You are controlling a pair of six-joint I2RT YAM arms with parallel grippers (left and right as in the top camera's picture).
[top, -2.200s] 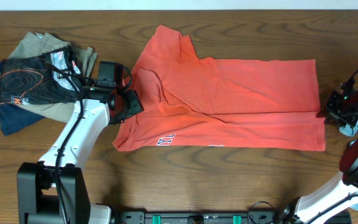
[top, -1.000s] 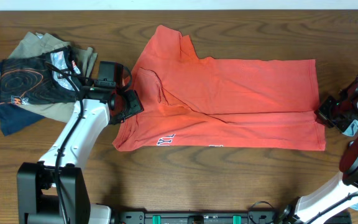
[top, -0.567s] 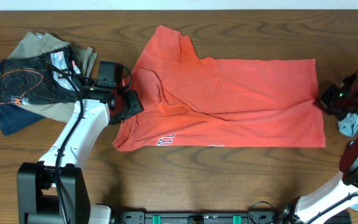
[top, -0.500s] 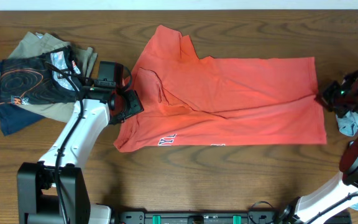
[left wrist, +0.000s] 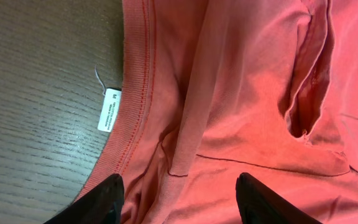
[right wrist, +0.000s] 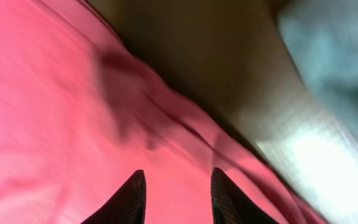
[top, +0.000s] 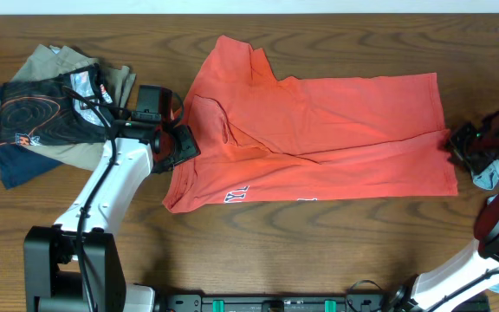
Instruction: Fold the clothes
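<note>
The coral-red T-shirt (top: pixel 319 139) lies spread flat across the middle of the table, with white lettering near its front edge. My left gripper (top: pixel 180 144) is at the collar end, open. In the left wrist view it (left wrist: pixel 179 179) straddles rumpled red fabric beside the ribbed collar and the white neck tag (left wrist: pixel 109 110). My right gripper (top: pixel 457 144) is at the shirt's right hem. In the right wrist view its fingers (right wrist: pixel 178 174) stand apart over red cloth. The light-blue shirt (top: pixel 489 178) lies bunched at the table's right edge, and shows blurred in the right wrist view (right wrist: pixel 334 43).
A pile of other garments (top: pixel 50 113), dark blue, tan and black with a print, lies at the far left beside my left arm. Bare wooden table (top: pixel 319 251) runs along the front, with the arm bases at the front edge.
The shirt has slid and turned slightly to the right, its right hem and left corner shifting with my right gripper, which moved back and then forward at the hem. The left arm has not moved.
</note>
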